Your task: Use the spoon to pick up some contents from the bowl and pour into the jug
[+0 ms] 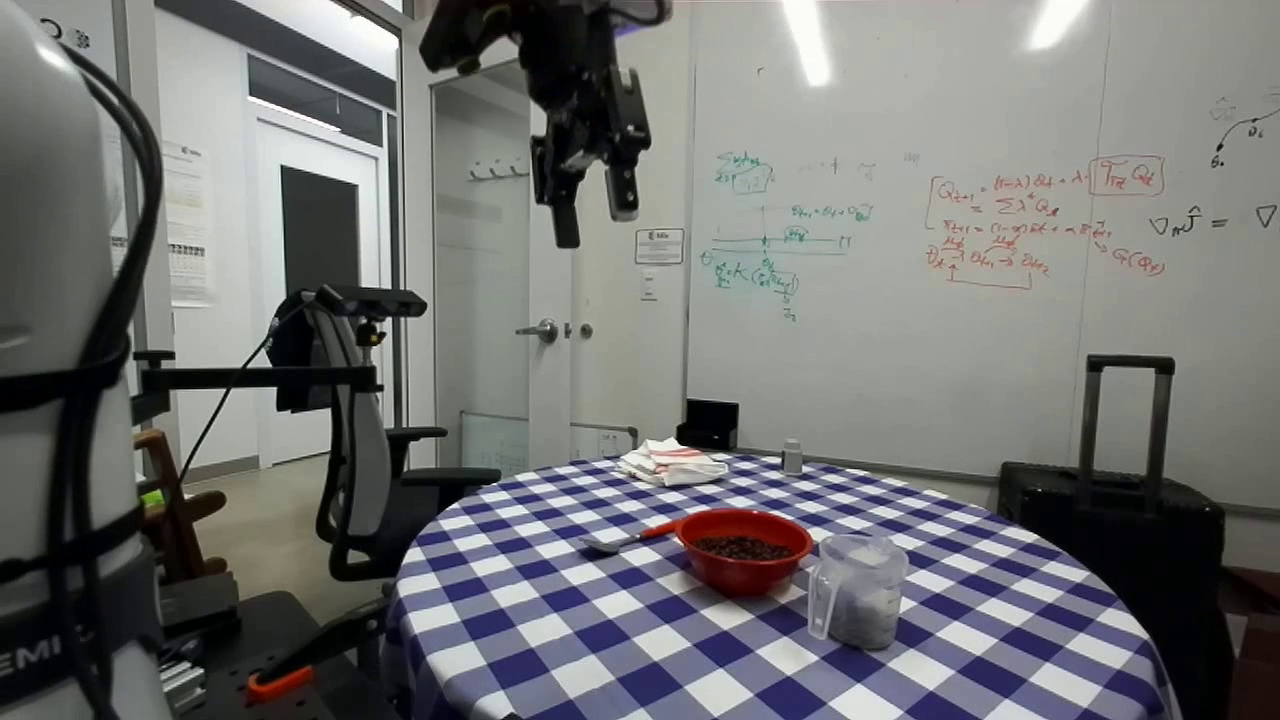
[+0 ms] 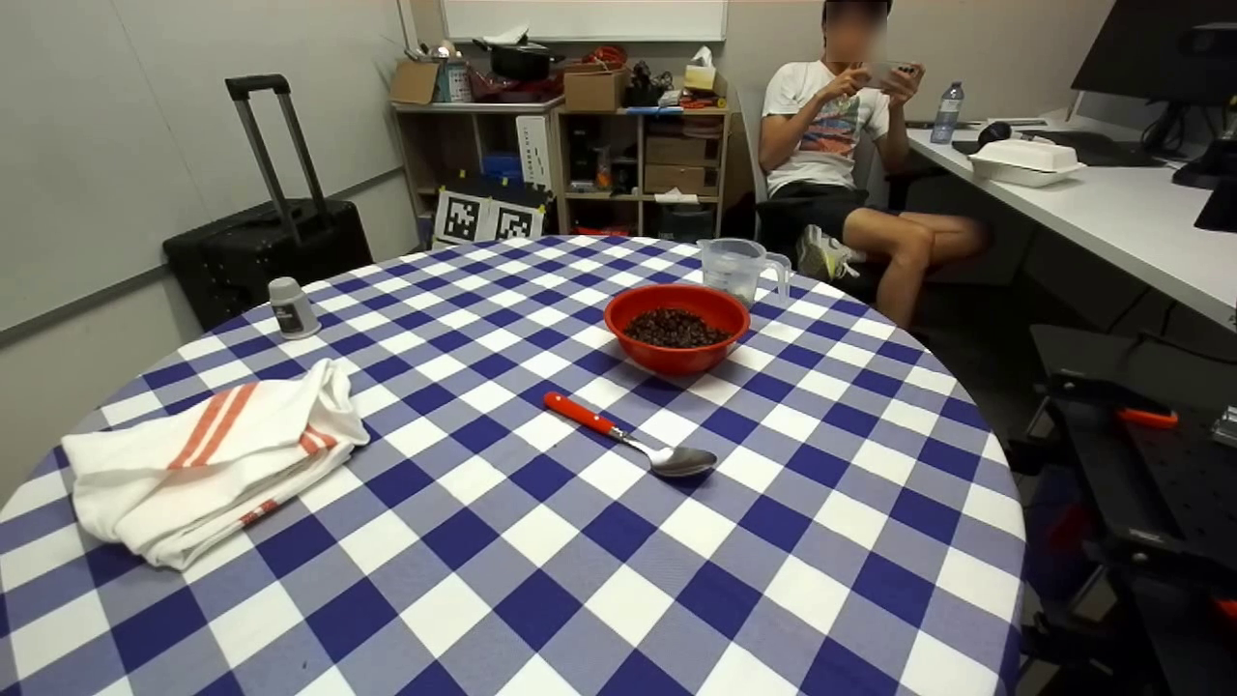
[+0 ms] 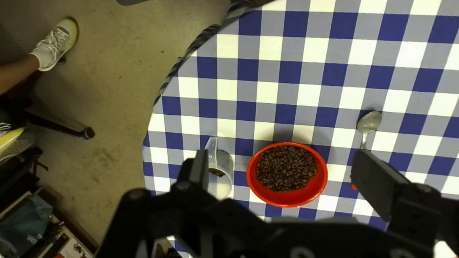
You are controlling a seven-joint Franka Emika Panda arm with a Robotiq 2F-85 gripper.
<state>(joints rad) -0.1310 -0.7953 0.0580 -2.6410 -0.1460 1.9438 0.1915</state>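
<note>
The spoon (image 1: 640, 537) lies on the checked tablecloth beside the bowl, with an orange-red handle and a metal scoop. It also shows in an exterior view (image 2: 580, 414); in the wrist view (image 3: 369, 122) a finger hides most of its handle. The red bowl (image 1: 745, 575) holds dark coffee beans and also shows in an exterior view (image 2: 676, 358) and the wrist view (image 3: 294, 200). The clear jug (image 1: 880, 600) stands next to the bowl; the wrist view (image 3: 225, 161) shows some beans inside it. My gripper (image 1: 595, 225) is open and empty, high above the table.
A folded white cloth with red stripes (image 2: 222, 454) and a small grey-white shaker (image 2: 293, 309) stand on the round table (image 2: 541, 590). A black suitcase (image 1: 1110, 540) stands beyond the table. A seated person (image 2: 831, 126) is near the table's edge.
</note>
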